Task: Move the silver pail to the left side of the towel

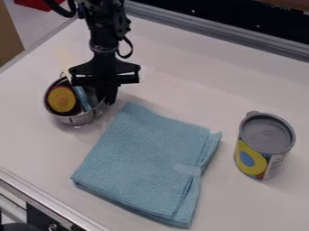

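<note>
One gripper [109, 97] closed on the silver pail [78, 120], beside the towel

Fingers: I have them together at the pail's rim, on the side nearer the towel [145, 158]. The gripper points down from the black arm [102, 22].

Pail: upright, toward the left edge of the worktop [187, 85], just off the towel's upper left corner as I view it, with a narrow gap between. Whether its base touches the worktop I cannot tell. It holds a round yellow-and-dark item [61, 99] and, beside that, a blue item [82, 98]. A wire handle [82, 121] shows at its near side.

Towel: light blue, folded in layers, flat on the worktop between the pail and the can [265, 131], with a pale tag [187, 169] near its right side.

Can: upright toward the worktop's right side, well apart from the pail, grey at the top, with a multicoloured label.
</note>
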